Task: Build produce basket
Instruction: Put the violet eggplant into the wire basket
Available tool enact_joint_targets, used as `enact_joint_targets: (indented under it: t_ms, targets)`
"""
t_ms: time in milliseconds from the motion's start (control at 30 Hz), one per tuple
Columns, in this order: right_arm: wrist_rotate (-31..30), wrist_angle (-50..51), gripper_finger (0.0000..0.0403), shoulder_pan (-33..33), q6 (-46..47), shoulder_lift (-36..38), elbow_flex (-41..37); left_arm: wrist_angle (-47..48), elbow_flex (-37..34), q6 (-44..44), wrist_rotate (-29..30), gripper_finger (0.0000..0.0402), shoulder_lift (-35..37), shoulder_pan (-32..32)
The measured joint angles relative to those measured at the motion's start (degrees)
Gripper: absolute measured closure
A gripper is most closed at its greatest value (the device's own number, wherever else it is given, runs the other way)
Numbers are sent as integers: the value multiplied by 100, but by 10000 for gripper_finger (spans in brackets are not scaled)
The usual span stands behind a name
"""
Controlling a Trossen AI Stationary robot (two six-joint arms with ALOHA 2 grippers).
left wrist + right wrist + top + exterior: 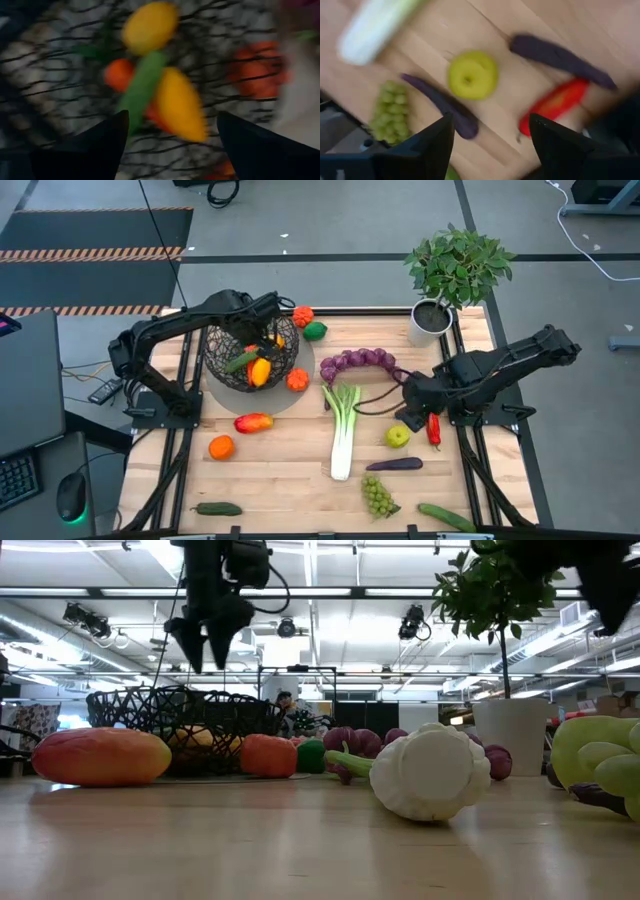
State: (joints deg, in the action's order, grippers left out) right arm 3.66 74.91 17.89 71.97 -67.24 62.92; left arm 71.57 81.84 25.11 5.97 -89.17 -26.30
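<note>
1. The leek [425, 772] lies near the low camera, its white root end facing the lens; it rests lengthwise at mid-tabletop [290, 480].
2. The basket [250, 352] sits on the left half of the tabletop towards the far edge. It holds a yellow fruit [150, 26], a green pod [141, 88], a yellow-orange pepper [181, 103] and a small orange-red piece [119, 73].
3. The left pincer [170, 132] hangs above the basket, fingers spread wide, nothing gripped.
4. Beside the basket: an orange-red pepper [297, 380] touching its wall, another orange piece [302, 315] and a green pepper [315, 331] at the far edge, a red-yellow mango [253, 422] on the near side.
5. The right pincer [490, 137] hovers over the right half, fingers part open and empty. Below it lie the green apple [472, 75], the aubergine [442, 106], the red chilli [555, 105] and green grapes [390, 110].
6. Purple onions [357, 362] arc between basket and right arm, near the leek's leafy end.
7. Mid-table on the left: an orange. Near edge: a cucumber [218, 508], a second cucumber [447, 517].
8. A potted plant [445, 275] stands at the far right corner.
</note>
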Motion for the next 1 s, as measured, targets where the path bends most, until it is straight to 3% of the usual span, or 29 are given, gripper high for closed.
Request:
enact_joint_targets:
  t_ms: [167, 400, 500, 700, 1000]
  targets:
    - [31, 139, 120, 362, 1000, -15, -2, -818, 0, 129, -615, 98, 43, 390]
    - [-547, 216, 100, 571, 1767, -15, -19, -1920, 173, 212, -1033, 104, 271, 839]
    - [-479, 160, 101, 478, 1227, -17, -204, -1995, 631, 15, -1028, 104, 271, 991]
    - [274, -51, 111, 19, -341, -17, -849, -2208, 1614, -221, -1028, 104, 271, 1330]
    - [103, -510, 119, -911, -3140, -129, -1252, -2222, 2423, -175, -595, 104, 275, 1720]
